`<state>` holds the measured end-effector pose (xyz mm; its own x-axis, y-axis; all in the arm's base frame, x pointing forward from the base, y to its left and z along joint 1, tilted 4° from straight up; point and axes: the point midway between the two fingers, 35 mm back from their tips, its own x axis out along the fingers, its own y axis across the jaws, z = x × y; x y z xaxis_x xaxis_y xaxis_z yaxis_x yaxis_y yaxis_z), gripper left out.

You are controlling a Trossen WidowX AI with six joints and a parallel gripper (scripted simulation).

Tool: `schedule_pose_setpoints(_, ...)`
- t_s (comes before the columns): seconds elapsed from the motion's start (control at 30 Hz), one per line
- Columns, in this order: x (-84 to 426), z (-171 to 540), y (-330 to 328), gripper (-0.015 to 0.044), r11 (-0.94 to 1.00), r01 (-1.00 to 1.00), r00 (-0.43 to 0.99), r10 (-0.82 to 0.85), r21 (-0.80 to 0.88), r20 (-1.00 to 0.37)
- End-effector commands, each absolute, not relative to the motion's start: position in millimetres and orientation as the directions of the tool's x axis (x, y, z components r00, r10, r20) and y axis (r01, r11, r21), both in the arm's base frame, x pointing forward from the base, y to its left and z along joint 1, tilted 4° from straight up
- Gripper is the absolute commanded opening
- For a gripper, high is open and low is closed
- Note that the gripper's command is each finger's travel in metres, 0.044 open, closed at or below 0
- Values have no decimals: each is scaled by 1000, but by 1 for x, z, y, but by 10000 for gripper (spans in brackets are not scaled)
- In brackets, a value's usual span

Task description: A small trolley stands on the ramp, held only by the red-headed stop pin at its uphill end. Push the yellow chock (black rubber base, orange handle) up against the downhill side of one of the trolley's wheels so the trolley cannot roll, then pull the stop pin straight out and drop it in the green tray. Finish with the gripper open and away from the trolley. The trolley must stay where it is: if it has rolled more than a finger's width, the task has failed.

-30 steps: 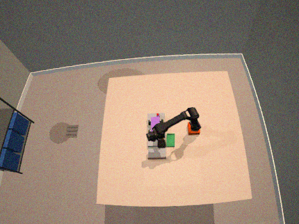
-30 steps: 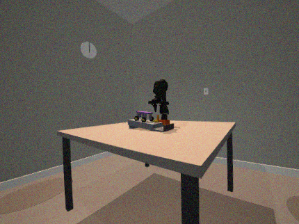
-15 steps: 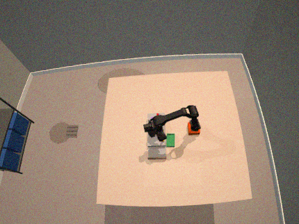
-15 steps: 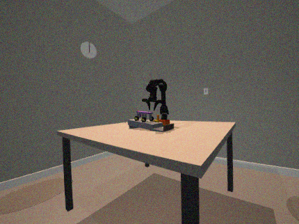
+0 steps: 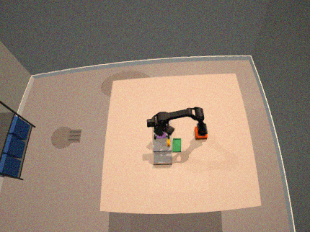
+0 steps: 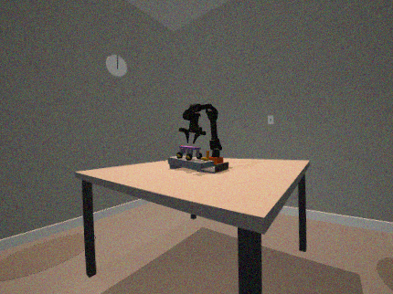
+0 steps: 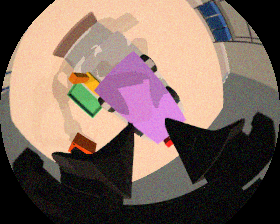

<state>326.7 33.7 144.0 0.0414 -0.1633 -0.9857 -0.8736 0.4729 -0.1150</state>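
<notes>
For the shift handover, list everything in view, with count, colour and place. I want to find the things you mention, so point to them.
trolley (image 6: 189, 147) (image 7: 142, 95): one, purple top, on the ramp
ramp (image 5: 162, 159) (image 6: 189, 163): one, grey, on the table
chock (image 5: 168, 143) (image 7: 91, 81): one, yellow with orange handle, on the ramp
stop pin (image 7: 169, 142): one, red head, at the trolley's uphill end
tray (image 5: 176, 145) (image 7: 85, 100): one, green, beside the ramp
table (image 5: 216, 179) (image 6: 183, 185): one, pale top, dark legs
bins (image 5: 14, 145) (image 7: 215, 21): three, blue, on a rack
clock (image 6: 116, 66): one, pale, on the wall
arm (image 5: 180, 114) (image 6: 213, 126): one, black, orange base
gripper (image 6: 190, 142) (image 7: 149, 123): one, black, open above the trolley

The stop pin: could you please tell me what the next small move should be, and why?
I would shift the open gripper uphill until its fingers straddle the pin's red head, before descending; it currently hangs above the trolley's purple deck, nothing between its fingers.
</notes>
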Motion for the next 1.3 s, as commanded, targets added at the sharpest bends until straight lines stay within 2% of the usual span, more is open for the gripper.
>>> schedule_pose_setpoints(0.0, 330, 148, 10, 190, 295, -951, 33, -199, -93, -979)
schedule_pose_setpoints(0.4, 332, 156, -44, 190, -115, -993, 1, -269, 31, -963)
schedule_pose_setpoints(1.27, 332, 134, -50, 190, -121, -992, 1, -271, 34, -963)
